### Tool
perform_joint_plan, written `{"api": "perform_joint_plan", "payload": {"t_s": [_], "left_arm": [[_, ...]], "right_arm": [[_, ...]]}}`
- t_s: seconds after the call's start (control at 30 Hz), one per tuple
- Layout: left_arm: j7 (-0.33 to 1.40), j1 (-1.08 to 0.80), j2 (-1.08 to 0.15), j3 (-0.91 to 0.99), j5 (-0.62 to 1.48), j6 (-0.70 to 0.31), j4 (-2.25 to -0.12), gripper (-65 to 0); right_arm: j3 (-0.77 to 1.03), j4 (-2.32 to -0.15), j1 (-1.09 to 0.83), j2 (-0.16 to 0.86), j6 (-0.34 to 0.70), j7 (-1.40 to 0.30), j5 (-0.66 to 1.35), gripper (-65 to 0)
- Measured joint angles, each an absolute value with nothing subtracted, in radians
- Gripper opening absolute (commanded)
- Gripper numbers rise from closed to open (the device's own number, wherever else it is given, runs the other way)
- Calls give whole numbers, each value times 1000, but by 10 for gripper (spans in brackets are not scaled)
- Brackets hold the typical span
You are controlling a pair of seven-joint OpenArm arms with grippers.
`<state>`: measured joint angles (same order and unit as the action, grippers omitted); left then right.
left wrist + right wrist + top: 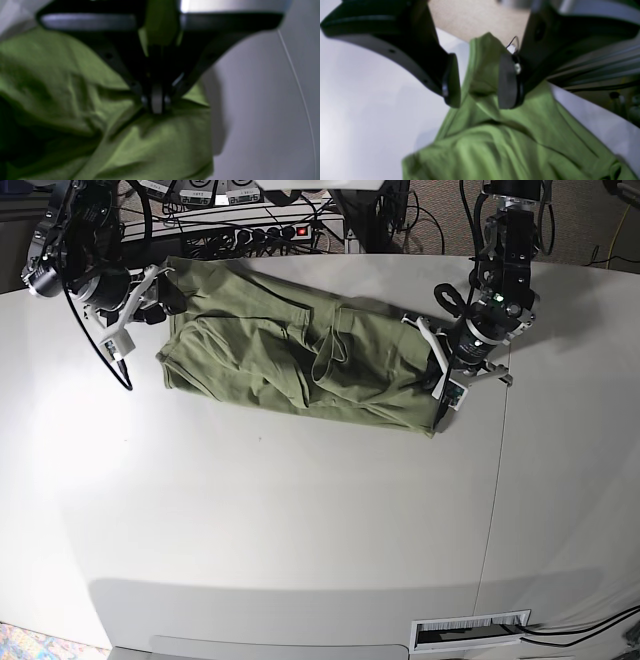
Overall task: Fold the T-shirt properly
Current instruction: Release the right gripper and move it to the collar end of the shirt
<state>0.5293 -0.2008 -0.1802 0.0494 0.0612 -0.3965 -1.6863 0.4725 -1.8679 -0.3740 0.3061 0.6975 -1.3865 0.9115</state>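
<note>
The crumpled olive-green knit T-shirt (300, 360) lies across the upper middle of the white surface (300, 530). One black end effector (165, 292) sits at its upper-left corner, another (437, 372) at its right edge.

The T-shirt (300, 360) is soft, matt green knit cloth with many wrinkles. The table (300, 520) looks smooth, pale and slightly shiny. The right gripper (478, 81) has black matt plastic-looking fingers (506, 82) with smooth pads.
</note>
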Motion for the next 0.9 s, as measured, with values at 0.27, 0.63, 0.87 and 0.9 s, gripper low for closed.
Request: {"api": "perform_joint_plan", "payload": {"t_s": [0.27, 0.63, 0.87, 0.9], "left_arm": [[529, -201, -180, 49, 65, -396, -1686, -650], [530, -201, -180, 49, 65, -396, -1686, -650], [530, -201, -180, 49, 70, -397, -1686, -650], [530, -201, -180, 49, 69, -405, -1686, -650]], "right_arm": [[472, -1773, -369, 304, 697, -1319, 978, -386], [493, -1668, -365, 290, 698, -1244, 994, -386], [635, -1663, -359, 265, 697, -1215, 973, -386], [660, -1663, -356, 265, 697, -1216, 980, -386]]}}
